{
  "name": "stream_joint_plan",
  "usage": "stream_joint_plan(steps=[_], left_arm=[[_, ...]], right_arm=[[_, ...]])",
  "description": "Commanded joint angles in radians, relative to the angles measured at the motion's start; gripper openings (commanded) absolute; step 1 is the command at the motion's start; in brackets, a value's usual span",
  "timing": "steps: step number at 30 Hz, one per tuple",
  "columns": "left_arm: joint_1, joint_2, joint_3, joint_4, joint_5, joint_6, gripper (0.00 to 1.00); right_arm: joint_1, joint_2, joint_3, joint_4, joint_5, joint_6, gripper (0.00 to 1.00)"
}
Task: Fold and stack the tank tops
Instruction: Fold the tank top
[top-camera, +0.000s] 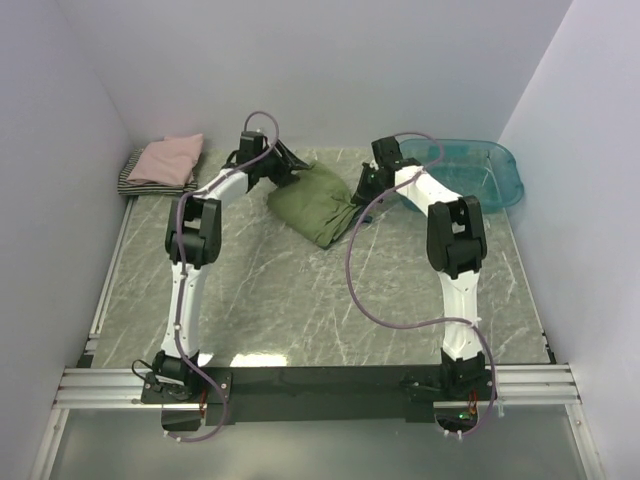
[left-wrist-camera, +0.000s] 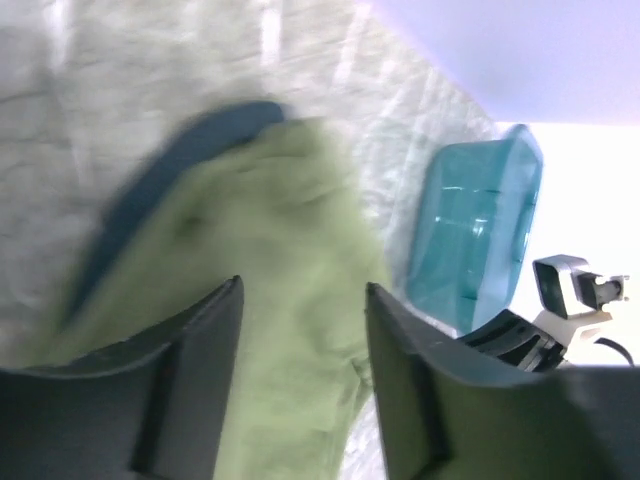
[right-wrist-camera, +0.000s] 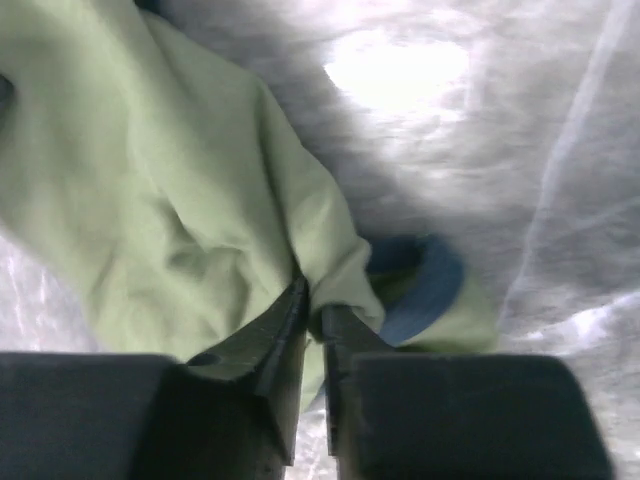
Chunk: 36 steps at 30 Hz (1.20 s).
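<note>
The olive-green tank top (top-camera: 318, 203) lies bunched at the back middle of the table. My left gripper (top-camera: 285, 163) is at its back left corner, open, with green cloth (left-wrist-camera: 290, 300) and navy trim (left-wrist-camera: 170, 190) below the jaws. My right gripper (top-camera: 365, 188) is at the right edge, shut on a fold of the green tank top (right-wrist-camera: 200, 230) beside its navy trim (right-wrist-camera: 425, 290). A folded pink tank top (top-camera: 168, 158) lies on a striped one (top-camera: 135, 178) at the back left corner.
A see-through teal plastic tub (top-camera: 470, 170) stands at the back right, just behind my right arm; it also shows in the left wrist view (left-wrist-camera: 470, 230). White walls close the table on three sides. A rail (top-camera: 320, 385) runs along the near edge.
</note>
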<state>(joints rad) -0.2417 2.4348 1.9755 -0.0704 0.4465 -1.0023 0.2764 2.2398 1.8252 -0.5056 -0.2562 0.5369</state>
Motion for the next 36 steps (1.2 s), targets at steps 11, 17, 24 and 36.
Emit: stream_joint_plan(steps=[11,17,24,36], left_arm=[[0.028,-0.397,-0.200,0.106,-0.185,0.068,0.73],[-0.004,-0.563,-0.384,-0.205,-0.509,0.021,0.70],[-0.004,-0.485,-0.580,-0.049,-0.298,0.044,0.78],[-0.010,-0.385,-0.575,-0.066,-0.269,0.031,0.77]], right_arm=[[0.018,-0.259,-0.096,0.035,0.244,0.014,0.59],[0.174,-0.423,-0.300,0.042,0.396,-0.008,0.59],[0.314,-0.379,-0.339,0.050,0.433,0.028,0.54],[0.394,-0.255,-0.290,0.009,0.544,0.078,0.52]])
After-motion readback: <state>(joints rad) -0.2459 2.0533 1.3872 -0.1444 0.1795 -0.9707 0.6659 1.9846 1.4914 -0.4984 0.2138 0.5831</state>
